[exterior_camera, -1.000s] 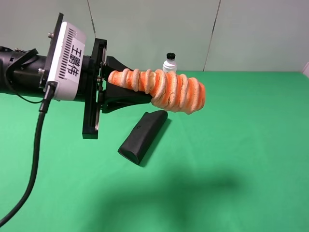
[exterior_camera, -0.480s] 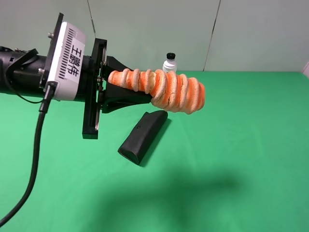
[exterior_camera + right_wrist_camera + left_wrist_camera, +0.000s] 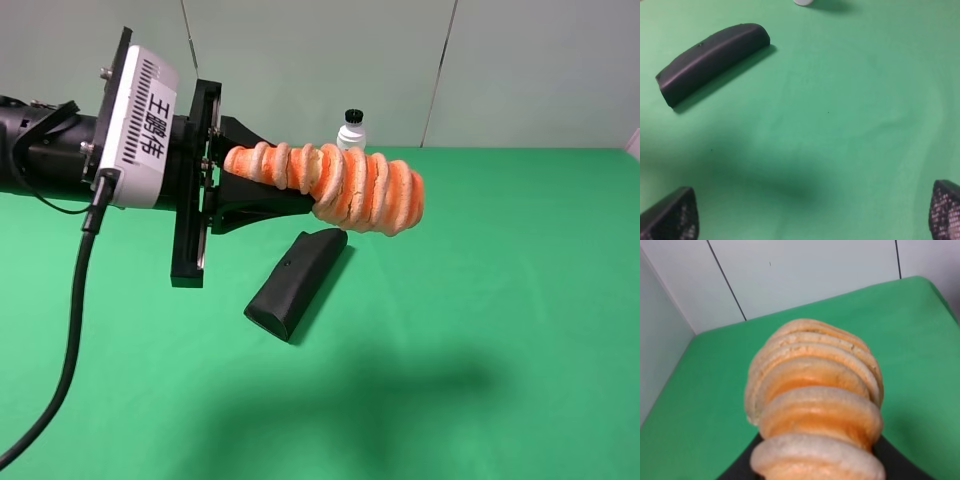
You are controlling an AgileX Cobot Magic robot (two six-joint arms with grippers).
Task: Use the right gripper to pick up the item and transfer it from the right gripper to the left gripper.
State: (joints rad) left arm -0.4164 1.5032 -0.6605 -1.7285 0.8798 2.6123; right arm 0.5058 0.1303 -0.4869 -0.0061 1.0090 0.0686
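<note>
— Nothing has moved since the earlier frame: my left gripper (image 3: 280,192) stays clamped on the item (image 3: 345,187), holding it level in the air above the green table (image 3: 500,300).
— Where exactly is the roll?
— Near the centre, with its thin end between my black fingers and its fat end pointing right. In my left wrist camera it fills the middle of the picture (image 3: 815,405) and hides the fingers.
— And your other tool?
— My right gripper (image 3: 807,215) is spread wide and grasps nothing. Only its two fingertips show, over bare green cloth, and the high camera does not see it.
— What else is around?
— A black case (image 3: 295,283) lies on the table, nearer than the roll and just below it, not touching it. A white bottle (image 3: 351,133) stands at the far edge, its lower part hidden behind the roll.
</note>
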